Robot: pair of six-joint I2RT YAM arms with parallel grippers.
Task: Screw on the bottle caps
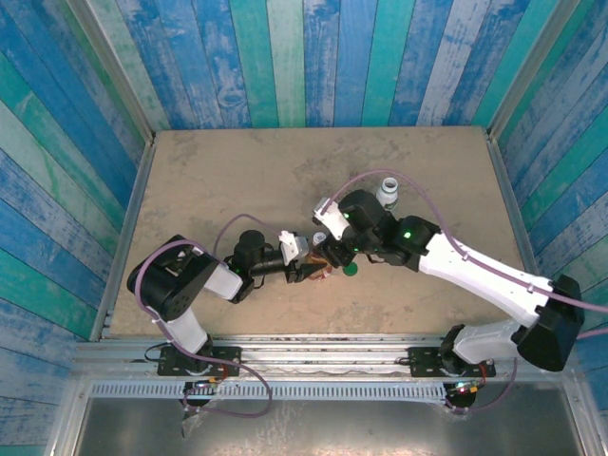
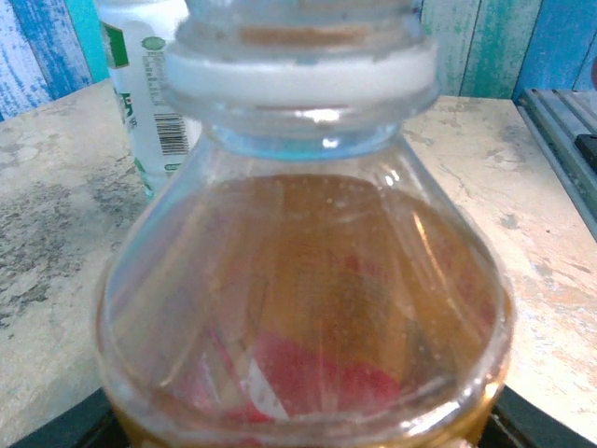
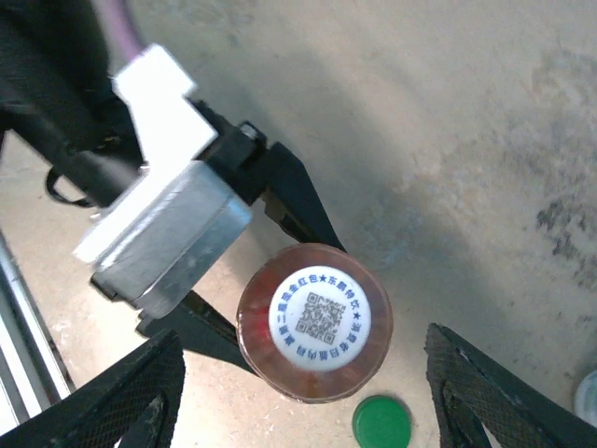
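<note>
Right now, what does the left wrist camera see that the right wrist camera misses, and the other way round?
Left wrist camera: the amber bottle from the side, with its orange liquid and red label, and, behind it, the white bottle showing its barcode. Right wrist camera: from above, the amber bottle's white coded top, the green cap lying on the table, the left gripper clasping the bottle, the right gripper open around it. Shared: the amber bottle and the table.

Amber bottle (image 3: 308,385), white QR-printed cap (image 3: 320,317) on top, clamped in left gripper (image 3: 280,299); right gripper (image 3: 303,336) spread wide; green cap (image 3: 382,422) on desk (image 3: 448,140).
</note>
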